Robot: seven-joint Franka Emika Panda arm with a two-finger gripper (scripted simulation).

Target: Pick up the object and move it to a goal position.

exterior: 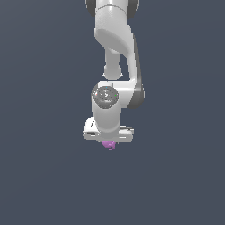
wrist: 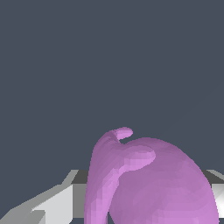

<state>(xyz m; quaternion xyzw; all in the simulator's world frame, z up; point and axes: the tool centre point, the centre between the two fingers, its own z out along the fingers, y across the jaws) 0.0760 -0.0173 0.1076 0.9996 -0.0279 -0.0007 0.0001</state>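
Observation:
The object (exterior: 109, 145) is a small pink-purple rounded blob with a little curled stub. In the exterior view it peeks out just under my white gripper (exterior: 108, 141), whose fingers are hidden behind the hand. In the wrist view the object (wrist: 148, 183) fills the lower middle of the picture, very close to the camera. A grey-white finger (wrist: 57, 203) sits against one side of it, and a sliver of the other finger (wrist: 217, 194) against the opposite side. The gripper (wrist: 144, 210) is shut on the object.
The white arm (exterior: 116, 39) reaches down from the top of the exterior view. Everything around it is a plain dark blue-grey surface (exterior: 44, 176). No other objects or markers show.

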